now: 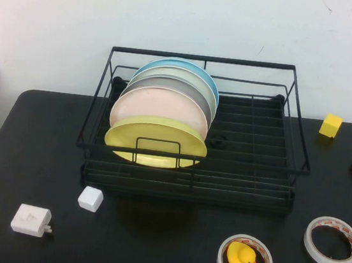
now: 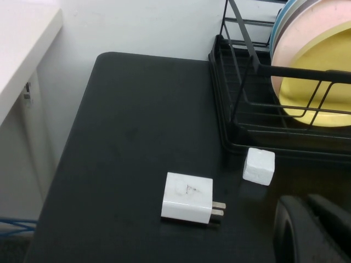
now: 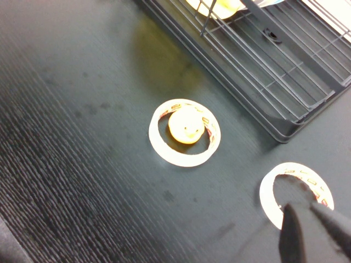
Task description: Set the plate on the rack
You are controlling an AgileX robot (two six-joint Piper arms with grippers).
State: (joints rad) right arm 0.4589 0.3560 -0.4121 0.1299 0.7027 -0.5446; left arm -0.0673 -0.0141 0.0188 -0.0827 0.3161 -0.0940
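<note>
While your left gripper [image 2: 312, 230] sits low over the black table [image 1: 26, 151] near the white cube [image 2: 259, 166] and white plug adapter [image 2: 188, 197], it is shut and empty. Your right gripper [image 3: 315, 233], likewise shut and empty, hovers at a tape roll [image 3: 296, 189]. Your pale-yellow plate [image 1: 156, 141] stands in the rack [image 1: 249, 160], frontmost, leaning on the pink plate [image 1: 157, 103].

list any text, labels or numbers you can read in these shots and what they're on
No text is readable.
Tape roll around the rubber duck: red printed marks, too blurred to read.
Second tape roll, beside the right gripper: same red marks, unreadable.
White charger, ahead of the left gripper: faint grey mark, illegible.
</note>
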